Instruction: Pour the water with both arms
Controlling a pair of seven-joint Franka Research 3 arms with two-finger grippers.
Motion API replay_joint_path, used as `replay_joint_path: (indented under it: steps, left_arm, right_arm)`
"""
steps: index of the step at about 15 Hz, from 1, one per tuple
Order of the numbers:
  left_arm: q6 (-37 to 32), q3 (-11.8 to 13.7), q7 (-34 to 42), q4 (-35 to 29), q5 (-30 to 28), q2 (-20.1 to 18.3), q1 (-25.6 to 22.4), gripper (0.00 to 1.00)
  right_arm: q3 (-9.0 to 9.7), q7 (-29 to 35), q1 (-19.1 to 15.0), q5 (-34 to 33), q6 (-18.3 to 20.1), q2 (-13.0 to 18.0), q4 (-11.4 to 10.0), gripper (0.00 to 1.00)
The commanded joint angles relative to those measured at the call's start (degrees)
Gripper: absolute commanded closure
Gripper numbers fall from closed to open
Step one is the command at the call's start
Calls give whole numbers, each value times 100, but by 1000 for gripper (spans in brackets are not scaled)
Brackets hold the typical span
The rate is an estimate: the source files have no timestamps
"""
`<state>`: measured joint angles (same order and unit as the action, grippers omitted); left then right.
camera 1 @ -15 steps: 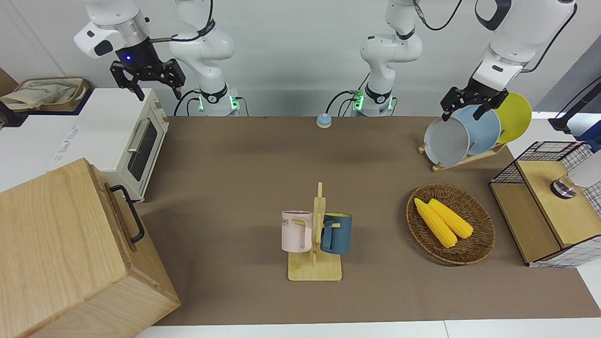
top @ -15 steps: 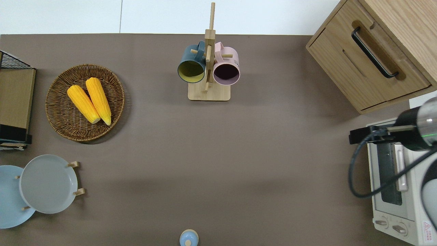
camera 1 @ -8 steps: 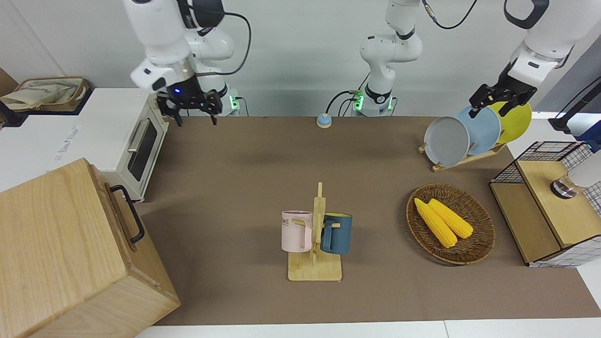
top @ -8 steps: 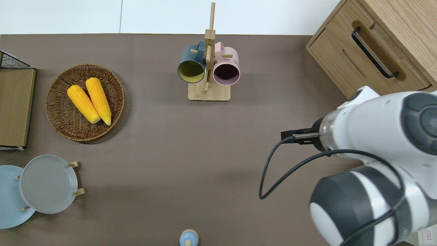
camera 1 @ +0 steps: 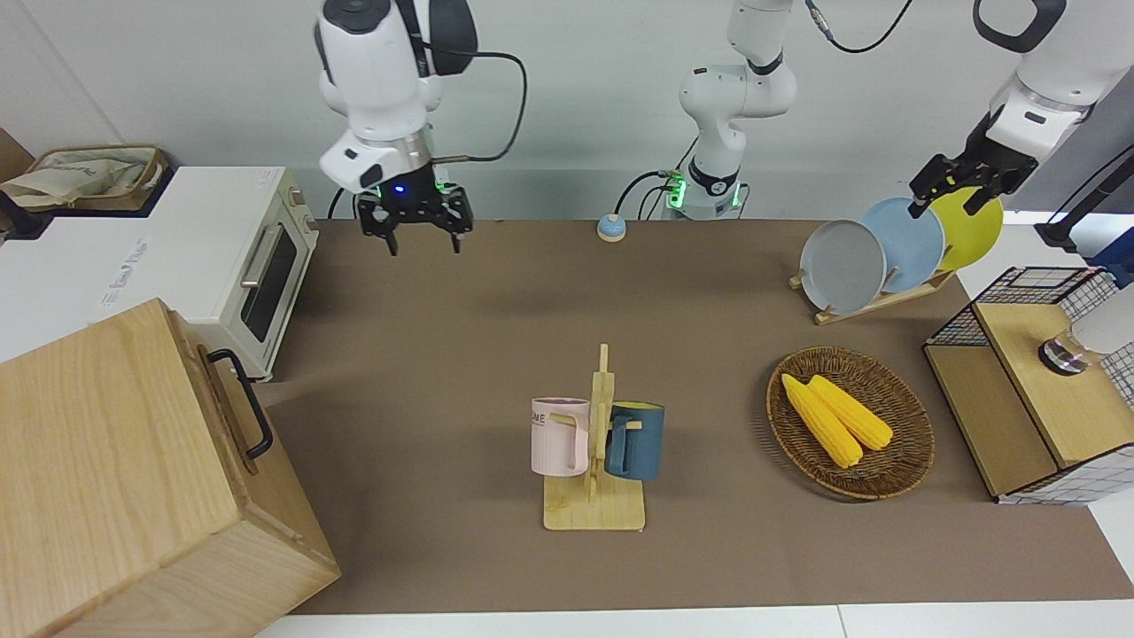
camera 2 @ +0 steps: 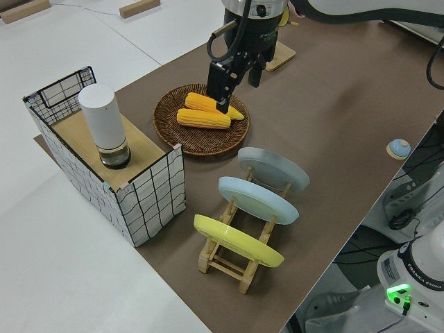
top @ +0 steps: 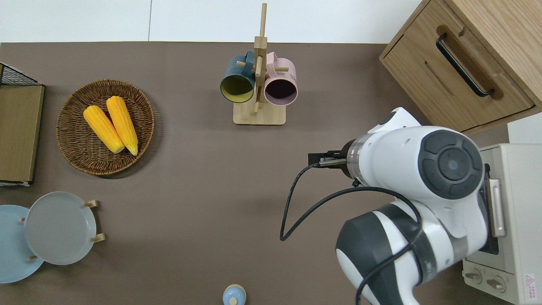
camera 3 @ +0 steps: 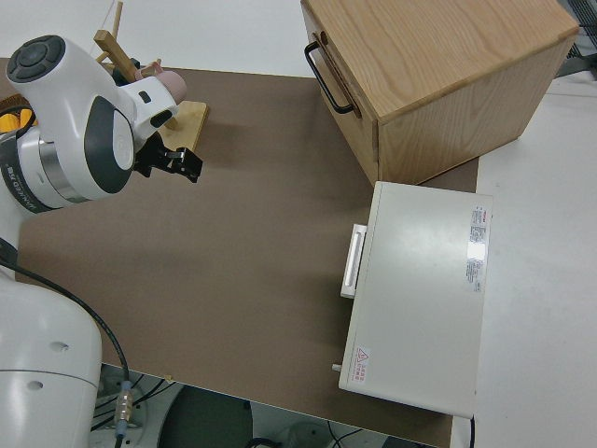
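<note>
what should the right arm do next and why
Probably carry the right gripper out to the pink mug. Its jaws are open and empty over bare table, and that mug hangs untouched on the wooden rack, on the side toward the right arm's end. The left gripper is open and holds nothing either, so no pouring can start yet.

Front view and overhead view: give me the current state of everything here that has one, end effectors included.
Right end effector: open, empty, in the air.
Left end effector: open, empty, in the air.
Pink mug: hanging on the wooden mug rack.
Blue mug: hanging on the same rack.
Toaster oven: door shut.
Wooden cabinet: drawer shut.
Three plates: on edge in their rack.
Two corn cobs: lying in the wicker basket.
</note>
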<state>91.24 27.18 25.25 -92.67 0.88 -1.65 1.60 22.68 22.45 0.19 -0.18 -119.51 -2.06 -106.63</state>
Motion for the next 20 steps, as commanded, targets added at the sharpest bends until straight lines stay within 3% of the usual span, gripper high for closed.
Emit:
replay_joint_path:
  steps: [1, 3, 8, 12, 14, 17, 20]
  left_arm:
    - [419, 278, 375, 12, -26, 51, 24, 9]
    - [771, 340, 454, 3, -35, 86, 24, 9]
    - [1632, 779, 771, -14, -465, 279, 24, 9]
    - [2256, 806, 877, -85, -869, 411, -151, 7]
    - [2564, 806, 964, -76, -1106, 543, -221, 7]
    - [3056, 797, 1306, -85, -1756, 735, -414, 7]
    - [3513, 788, 1938, -216, -2827, 1008, -556, 7]
  right_arm:
    - [61, 444, 209, -683, -625, -576, 89, 15]
    - [52, 444, 306, -851, -704, -821, 281, 19]
    - [35, 444, 306, -1834, -1618, -1253, 449, 19]
    - [-71, 444, 526, -2222, -1619, -1762, 1310, 19]
    - [-167, 418, 561, -2310, -1741, -1807, 1346, 19]
    - [-168, 339, 561, -2643, -2014, -1912, 1346, 19]
    - [-168, 330, 570, -3022, -2137, -2035, 1338, 19]
